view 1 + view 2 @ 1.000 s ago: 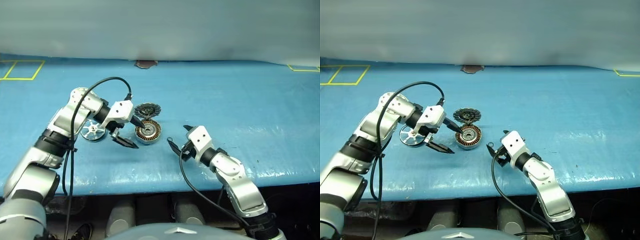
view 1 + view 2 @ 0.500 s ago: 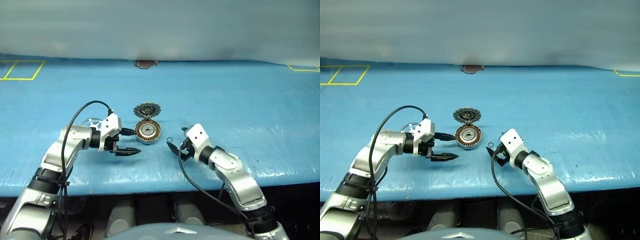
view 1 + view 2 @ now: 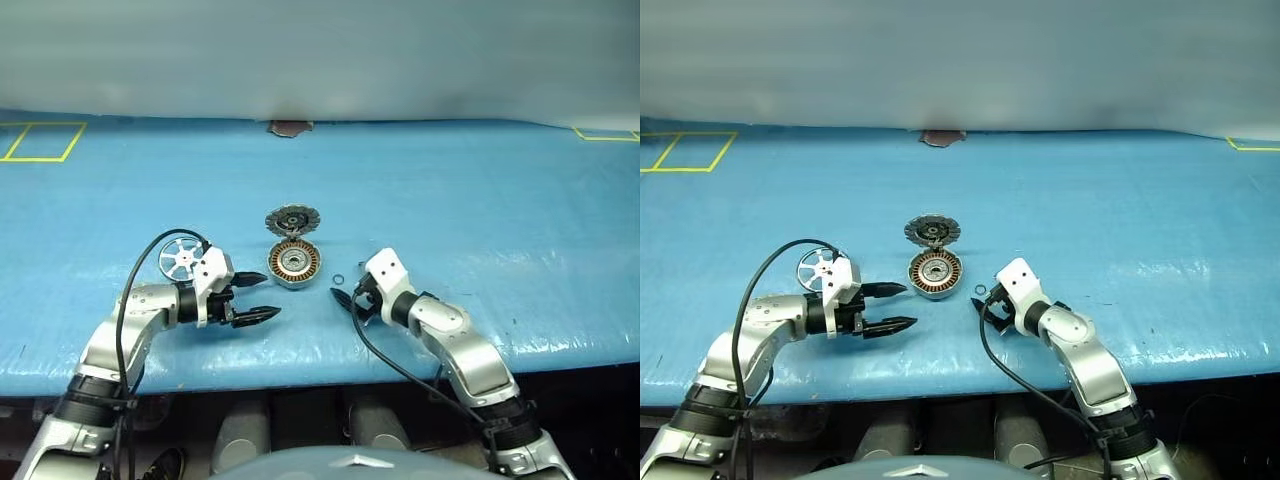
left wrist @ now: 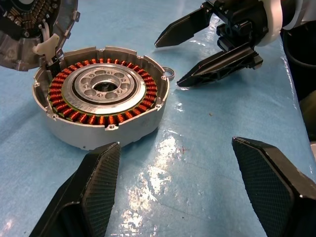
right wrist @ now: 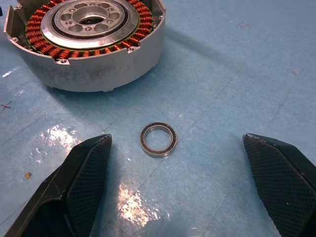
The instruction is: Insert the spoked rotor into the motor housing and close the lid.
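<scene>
— Position of the task's parts on the blue surface (image 3: 480, 200)?

— Copper windings are seen in the motor housing (image 3: 295, 263), which is set near the middle of the surface with its cup uncovered. The lid (image 3: 291, 219) is found just beyond it on the far side, swung back and joined at the housing's far edge. The spoked rotor (image 3: 181, 259) is laid flat to the left of the housing, apart from it, and is touched by nothing.

— And the two hands?

— The left hand (image 3: 258, 298) is held low to the near left of the housing, pointed rightward, with its two black fingers (image 4: 94, 187) spread apart and nothing between them. The right hand (image 3: 344, 297) is placed to the near right of the housing, pointed leftward; its fingers (image 5: 84, 173) are also spread wide and nothing is gripped.

— Anything else close by?

— A small dark ring (image 5: 158, 139) is seen lying flat on the surface just right of the housing, in front of the right hand's spread fingers and clear of them. Yellow tape outlines (image 3: 45, 140) are marked at the far left corner of the surface.
</scene>
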